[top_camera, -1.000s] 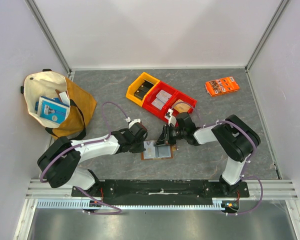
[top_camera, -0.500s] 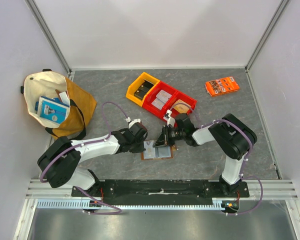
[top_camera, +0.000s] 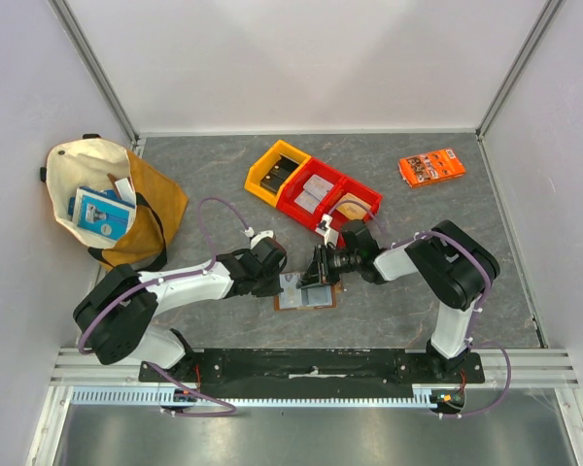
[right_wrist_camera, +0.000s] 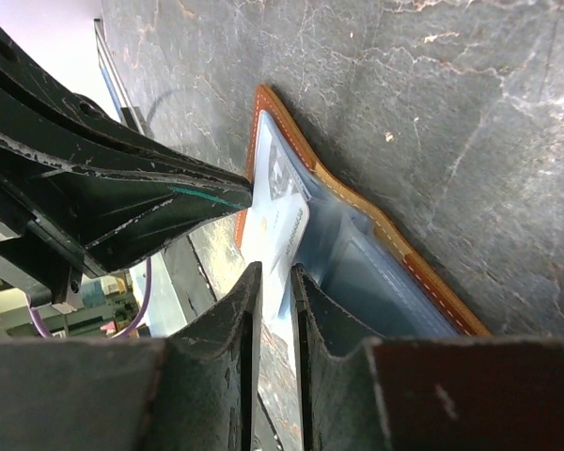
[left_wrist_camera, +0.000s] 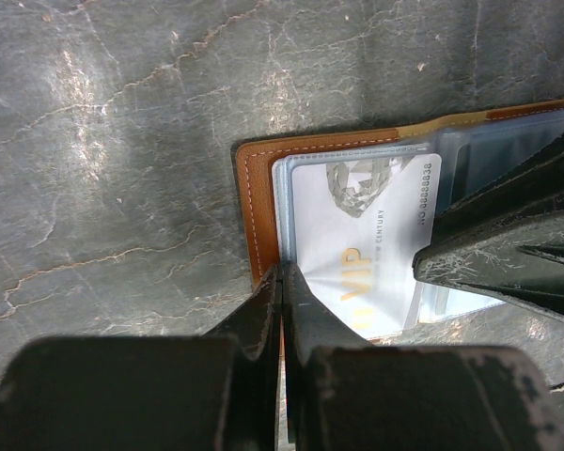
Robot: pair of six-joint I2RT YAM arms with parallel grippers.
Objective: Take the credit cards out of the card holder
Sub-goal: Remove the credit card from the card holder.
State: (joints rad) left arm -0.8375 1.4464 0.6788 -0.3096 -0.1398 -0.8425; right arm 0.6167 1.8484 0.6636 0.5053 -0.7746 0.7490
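Our right gripper [right_wrist_camera: 277, 272] has nudged in, jaws slightly apart astride the credit card [right_wrist_camera: 287, 225], ready to pull; closed left gripper [left_wrist_camera: 280, 274] pins the card holder [left_wrist_camera: 254, 188]

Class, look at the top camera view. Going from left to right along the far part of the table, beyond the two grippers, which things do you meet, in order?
Bag → yellow bin → red bin → orange packet.
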